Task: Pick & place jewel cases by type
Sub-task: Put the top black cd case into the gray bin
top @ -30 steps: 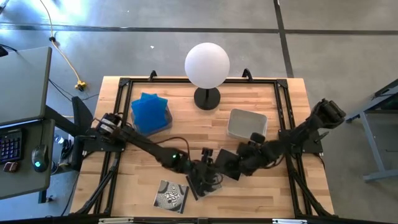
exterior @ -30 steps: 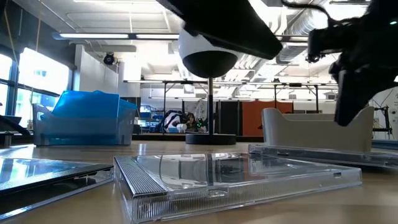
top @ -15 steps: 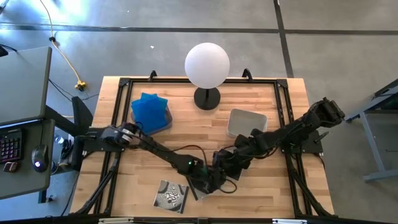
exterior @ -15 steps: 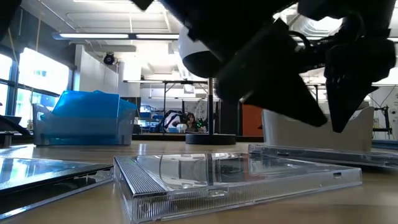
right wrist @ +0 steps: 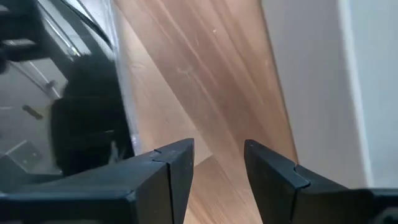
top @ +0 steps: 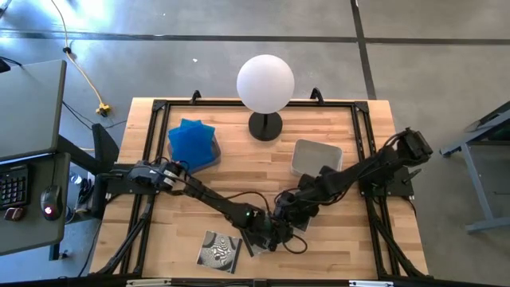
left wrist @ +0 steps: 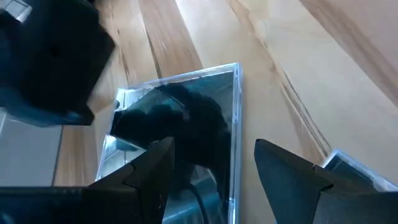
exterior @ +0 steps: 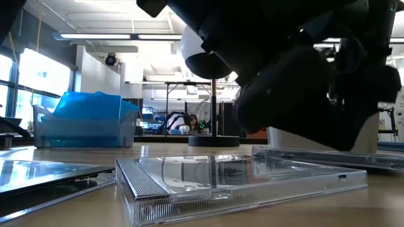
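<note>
Left gripper (left wrist: pixel 211 162): jaws parted, nothing between them, both fingers (left wrist: pixel 155 168) dark and low, only one of them over a clear-edged dark case (left wrist: pixel 186 130) that lies flat on the table (left wrist: pixel 205 37). A corner of a second clear case (left wrist: pixel 339 163) shows just past the other finger.

Right gripper (right wrist: pixel 217 162): jaws parted with a narrow gap, empty, bare wood under them. To one side of the gap lies the edge of a dark case (right wrist: pixel 81 124); to the other side, a pale grey tub wall (right wrist: pixel 336 81).

High view: the two grippers meet close together over the dark cases (top: pixel 267 231) at the front middle of the table; the left gripper (top: pixel 267 231) and the right gripper (top: pixel 288 214) are almost touching. How many dark cases lie under them cannot be counted; the arms cover them.

Count, as seen:
- swirl case (top: pixel 219 249): 1, flat, just to the left of the left gripper, near the front edge.
- blue cases (top: pixel 193 142): a stack, number not separable, in the tub far back-left of the jaws.
- grey tub (top: pixel 316 159): 1, behind the right gripper.
- lamp (top: pixel 265 85): 1, white globe on a black base, at the back middle.

Pose: left arm reaches long and low from the left edge, diagonally to the front middle. Right arm reaches from the right edge, bent down to the same spot.

Low view: a clear case (exterior: pixel 240 176) fills the foreground, another (exterior: pixel 50 176) cut off by the frame beside it; dark arm bodies block the upper half.
</note>
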Motion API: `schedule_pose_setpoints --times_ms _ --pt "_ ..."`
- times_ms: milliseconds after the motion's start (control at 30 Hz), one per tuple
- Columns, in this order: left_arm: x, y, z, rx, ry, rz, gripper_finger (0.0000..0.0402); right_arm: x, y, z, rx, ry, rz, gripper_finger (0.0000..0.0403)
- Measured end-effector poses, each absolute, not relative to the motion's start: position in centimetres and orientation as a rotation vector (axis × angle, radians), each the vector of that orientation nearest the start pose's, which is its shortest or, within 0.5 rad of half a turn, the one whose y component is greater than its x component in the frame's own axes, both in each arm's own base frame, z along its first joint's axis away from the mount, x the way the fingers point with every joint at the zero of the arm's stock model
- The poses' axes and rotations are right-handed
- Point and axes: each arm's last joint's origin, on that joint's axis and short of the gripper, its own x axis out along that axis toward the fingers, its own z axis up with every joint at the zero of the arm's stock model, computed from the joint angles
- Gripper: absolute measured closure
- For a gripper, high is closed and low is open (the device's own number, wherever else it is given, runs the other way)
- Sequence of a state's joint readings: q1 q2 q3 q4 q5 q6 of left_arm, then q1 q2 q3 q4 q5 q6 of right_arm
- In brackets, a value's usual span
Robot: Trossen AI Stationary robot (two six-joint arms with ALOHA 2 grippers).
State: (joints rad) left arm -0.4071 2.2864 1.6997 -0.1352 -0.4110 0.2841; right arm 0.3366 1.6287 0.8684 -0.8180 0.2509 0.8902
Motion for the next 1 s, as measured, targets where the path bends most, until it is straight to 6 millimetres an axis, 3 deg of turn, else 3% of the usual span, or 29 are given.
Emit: schedule_pose_setpoints --times_ms 200,533,1000 --pt "46.4 -18.7 14.5 0.58 0.702 -0.085 0.0184 24.5 7.8 13.4 0.243 1.409 -0.6 0.0266" --pt "46.6 -18.6 13.6 0.593 0.714 -0.059 0.0184 24.9 7.9 13.3 0.256 1.391 -0.563 0.0266" --pt "47.2 -17.2 14.2 0.672 0.712 0.131 0.0184 26.1 8.6 13.4 0.292 1.352 -0.36 0.0266"
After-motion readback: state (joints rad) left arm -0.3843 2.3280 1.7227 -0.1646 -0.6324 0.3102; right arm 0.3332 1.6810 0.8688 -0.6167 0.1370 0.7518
